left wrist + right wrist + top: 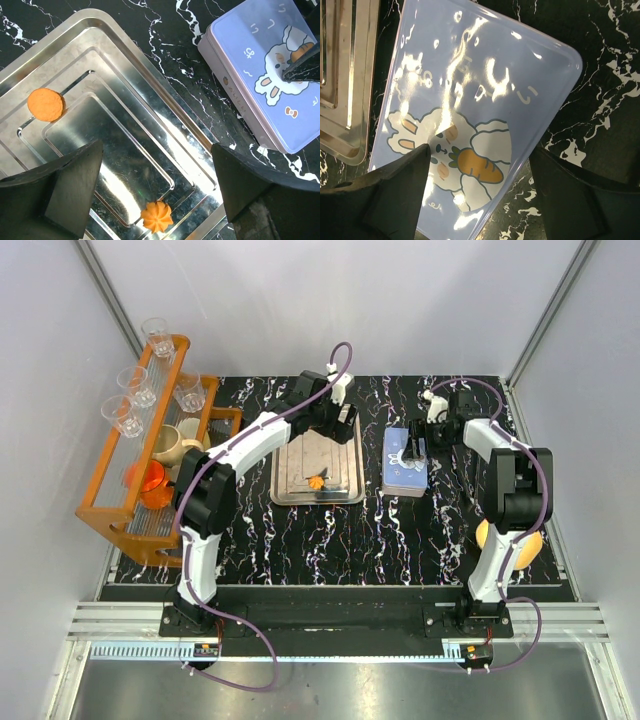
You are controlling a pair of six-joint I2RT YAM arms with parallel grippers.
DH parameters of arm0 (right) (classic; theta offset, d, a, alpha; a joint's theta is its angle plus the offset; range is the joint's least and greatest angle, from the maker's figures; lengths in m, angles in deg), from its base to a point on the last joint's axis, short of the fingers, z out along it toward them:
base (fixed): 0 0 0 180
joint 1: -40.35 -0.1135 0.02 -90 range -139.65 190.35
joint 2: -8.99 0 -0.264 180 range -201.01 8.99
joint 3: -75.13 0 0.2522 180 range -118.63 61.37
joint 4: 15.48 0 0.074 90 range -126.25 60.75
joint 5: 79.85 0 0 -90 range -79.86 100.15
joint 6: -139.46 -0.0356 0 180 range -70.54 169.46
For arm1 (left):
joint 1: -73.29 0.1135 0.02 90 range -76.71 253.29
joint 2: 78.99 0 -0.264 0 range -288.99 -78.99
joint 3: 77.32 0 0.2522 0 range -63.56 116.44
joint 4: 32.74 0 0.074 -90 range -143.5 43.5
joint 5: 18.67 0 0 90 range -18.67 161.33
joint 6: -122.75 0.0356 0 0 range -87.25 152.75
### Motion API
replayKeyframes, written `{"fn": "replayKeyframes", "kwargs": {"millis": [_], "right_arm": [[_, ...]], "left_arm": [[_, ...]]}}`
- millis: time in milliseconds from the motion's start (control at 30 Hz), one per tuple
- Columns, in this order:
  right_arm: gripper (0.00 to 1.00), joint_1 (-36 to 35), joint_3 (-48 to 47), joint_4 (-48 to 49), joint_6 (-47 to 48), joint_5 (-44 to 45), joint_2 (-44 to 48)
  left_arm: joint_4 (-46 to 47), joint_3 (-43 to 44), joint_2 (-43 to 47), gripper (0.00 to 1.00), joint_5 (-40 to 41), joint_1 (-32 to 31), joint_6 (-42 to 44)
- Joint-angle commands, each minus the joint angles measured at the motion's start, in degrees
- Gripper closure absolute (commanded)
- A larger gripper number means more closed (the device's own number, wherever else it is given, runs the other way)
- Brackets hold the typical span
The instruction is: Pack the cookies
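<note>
**Though the tin is shut, two cookies lie on the tray**

Of the cookies, I can make out only two. The round cookie [46,104] rests on a stepped side of the tray [125,60]. The flower cookie [157,216] sits well apart from it, near the opposite rim. Neither is being held.

The left claw [155,150] hangs over the tray, spread wide and empty, with the flower cookie just below its gap. The right claw [480,155] hovers over the tin [250,90], which lies beside the tray. It too is wide apart and grips nothing.

The tin's rabbit-and-carrot lid looks to be on, so whatever is inside is hidden. I can't say whether any cookies are already packed. By my reckoning, at least these two remain, and the lid must come off first.

Off to the left, a rack [130,480] carries glasses [158,337].
</note>
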Motion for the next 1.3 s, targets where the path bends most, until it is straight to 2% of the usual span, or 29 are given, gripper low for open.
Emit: {"fn": "replayKeyframes", "kwargs": {"millis": [0, 667, 1267], "right_arm": [[0.16, -0.01, -2.91, 0.86, -0.31, -1.47, -1.2], [0.14, -2.39, -5.55, 0.42, 0.66, -2.61, -2.52], [0.07, -2.65, -5.55, -0.11, 0.31, -0.33, 2.66]], "left_arm": [[3.28, -0.57, 3.71, 0.07, 0.56, 0.55, 1.22], [5.04, -5.76, 7.14, 0.07, 1.53, 0.99, 1.13], [5.48, -6.99, 8.72, 0.07, 1.97, 1.69, 1.04]]}}
